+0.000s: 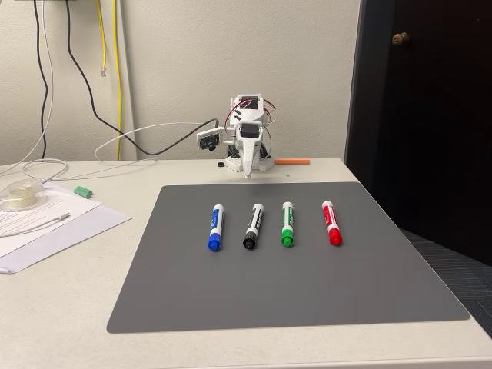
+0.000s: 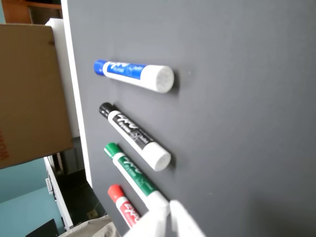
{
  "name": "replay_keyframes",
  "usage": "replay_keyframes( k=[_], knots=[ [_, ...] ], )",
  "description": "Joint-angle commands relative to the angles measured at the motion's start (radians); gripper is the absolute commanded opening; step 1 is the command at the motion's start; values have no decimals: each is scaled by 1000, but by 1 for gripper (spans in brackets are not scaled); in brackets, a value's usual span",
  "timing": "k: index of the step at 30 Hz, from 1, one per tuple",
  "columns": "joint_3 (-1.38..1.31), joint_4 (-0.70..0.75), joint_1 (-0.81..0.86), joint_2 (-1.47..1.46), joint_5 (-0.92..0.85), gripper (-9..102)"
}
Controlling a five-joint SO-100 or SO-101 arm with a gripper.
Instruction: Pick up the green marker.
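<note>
Green marker (image 1: 287, 224): white barrel w/ green cap, flat on mat (image 1: 346, 284).

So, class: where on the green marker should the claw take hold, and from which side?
Grip the green marker mid-barrel, coming straight down from above. It lies flat on the grey mat, with open gaps toward the black marker and red marker, so the fingers can straddle its width.
</note>
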Motion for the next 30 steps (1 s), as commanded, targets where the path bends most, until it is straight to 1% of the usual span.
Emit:
replay_keyframes(
  k=[1, 18, 26, 30],
  knots=[
    [-6, -3, 5, 6, 6, 0],
    [-6, -5, 5, 6, 6, 0],
    [-6, -8, 25, 6, 35, 0],
    [-6, -26, 25, 6, 37, 0]
  ],
)
